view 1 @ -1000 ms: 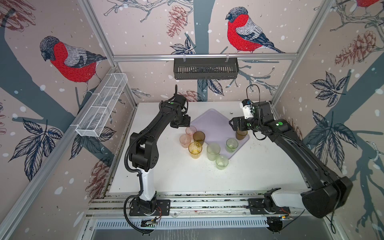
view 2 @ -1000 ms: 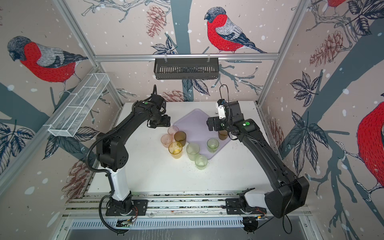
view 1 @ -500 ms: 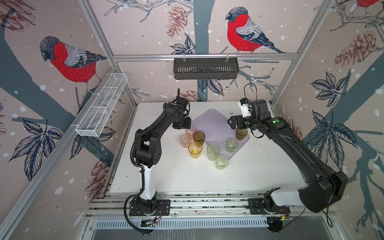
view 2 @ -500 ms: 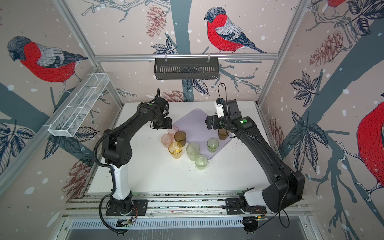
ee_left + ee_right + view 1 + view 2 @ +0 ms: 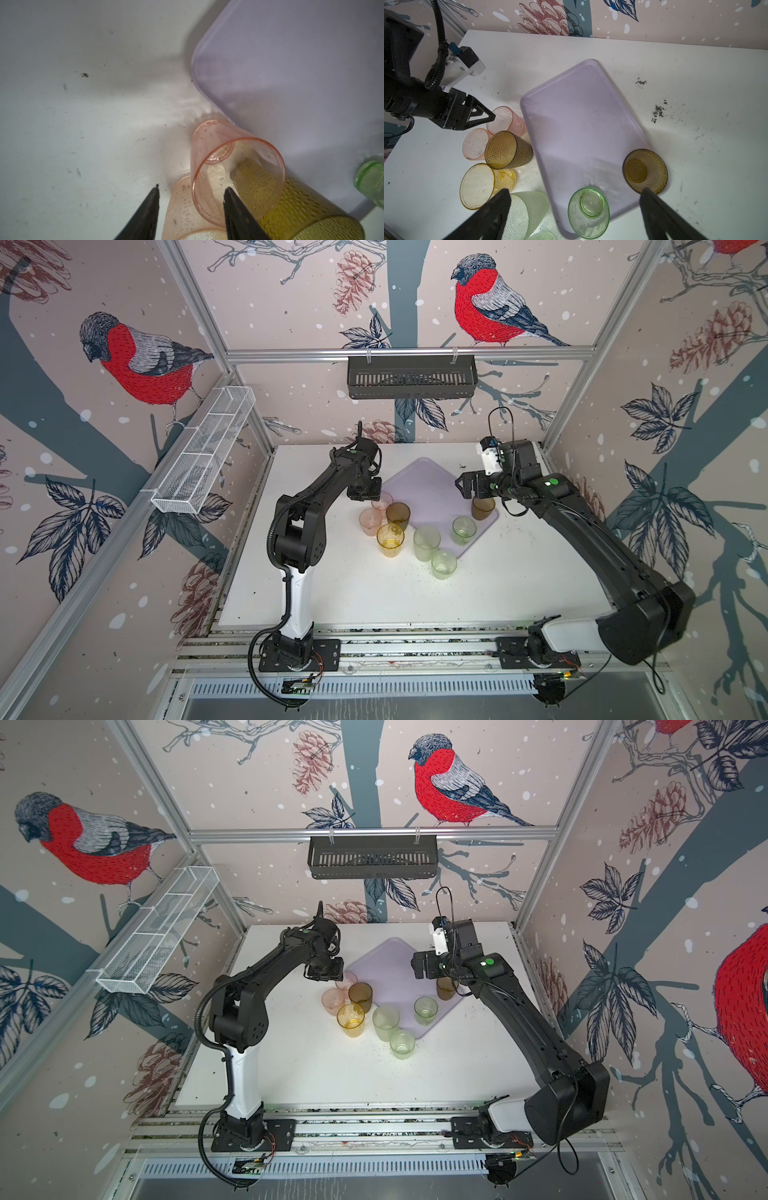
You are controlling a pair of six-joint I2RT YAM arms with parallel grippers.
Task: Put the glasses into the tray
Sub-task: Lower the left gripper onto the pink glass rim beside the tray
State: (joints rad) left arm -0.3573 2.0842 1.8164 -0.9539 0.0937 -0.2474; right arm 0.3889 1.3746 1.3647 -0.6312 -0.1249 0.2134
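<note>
A: What's the score?

B: Table holds six loose glasses, bunched by the left fingers. Tray has two: brown glass just beside the right fingers, green glass between 'em. Those are spread wide, empty.

A: And L?

B: Half-open, astride the pink glass wall, no squeeze yet. Two of eight in, I reckon.

Brown glass and green glass stand on the lilac tray.
</note>
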